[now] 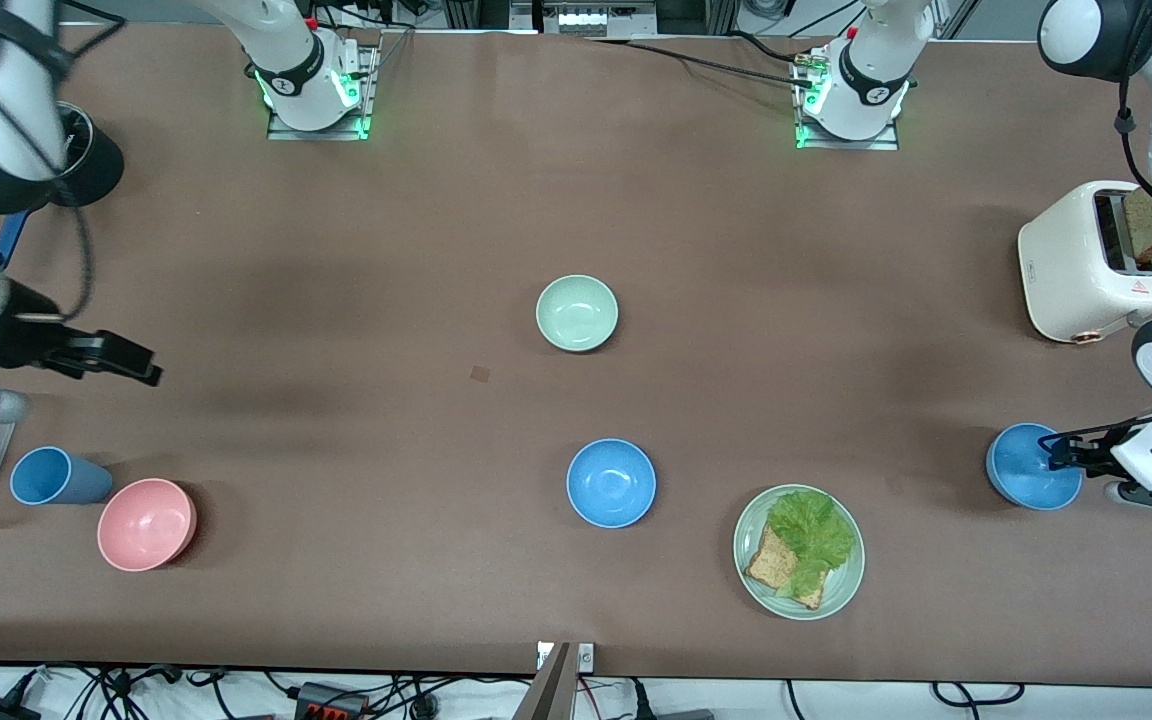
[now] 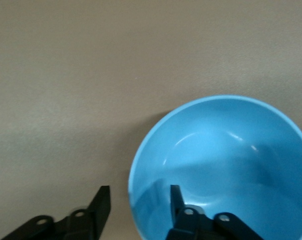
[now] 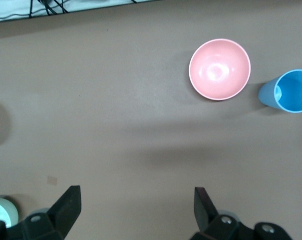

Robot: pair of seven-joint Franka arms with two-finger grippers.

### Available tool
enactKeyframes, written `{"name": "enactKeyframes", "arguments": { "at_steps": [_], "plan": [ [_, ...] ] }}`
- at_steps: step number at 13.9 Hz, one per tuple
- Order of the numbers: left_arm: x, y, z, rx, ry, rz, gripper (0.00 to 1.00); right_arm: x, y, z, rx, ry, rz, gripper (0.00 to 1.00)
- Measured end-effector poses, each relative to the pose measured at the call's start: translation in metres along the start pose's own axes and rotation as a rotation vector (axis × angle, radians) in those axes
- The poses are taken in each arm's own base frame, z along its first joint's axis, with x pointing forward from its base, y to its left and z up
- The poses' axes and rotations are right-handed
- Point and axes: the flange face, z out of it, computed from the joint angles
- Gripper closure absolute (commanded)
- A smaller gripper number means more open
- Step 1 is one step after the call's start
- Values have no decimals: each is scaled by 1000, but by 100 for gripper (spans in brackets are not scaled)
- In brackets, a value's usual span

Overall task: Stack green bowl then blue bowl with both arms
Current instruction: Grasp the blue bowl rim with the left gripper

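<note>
While the left gripper point(image 2: 140, 207) stands open astride the rim of a blue bowl point(image 1: 1031, 468) at the left arm's end of the tabletop point(image 1: 356, 300), one finger inside and one outside, it has not closed on anything. A second blue bowl point(image 1: 611, 482) sits mid-tabletop, nearer the front camera than the green bowl point(image 1: 577, 313), with a green plate point(image 1: 841, 590) of lettuce and bread beside it. At the other end the right gripper point(image 3: 136, 205) hangs wide open and empty over bare tabletop, near the pink bowl point(image 1: 147, 523) and blue cup point(image 1: 54, 476), well apart from both.

A pinch on one thin wall could tip the smooth bowl or let it slip as it lifts. Carrying it toward the green bowl, a low path might clip the plate or the other blue bowl.
</note>
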Motion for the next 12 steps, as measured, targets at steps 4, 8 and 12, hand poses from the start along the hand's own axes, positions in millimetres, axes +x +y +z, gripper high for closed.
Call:
{"name": "enactKeyframes", "arguments": {
  "at_steps": [4, 8, 12],
  "plan": [
    [8, 15, 4, -9, -2, 62, 90, -13, 12, -39, -56, 27, -37, 0],
    [21, 53, 1, -89, -68, 275, 99, -27, 28, -56, -69, -13, -53, 0],
    [33, 85, -13, -155, -82, 328, 99, -29, 31, -53, -74, -42, -60, 0]
  ]
}}
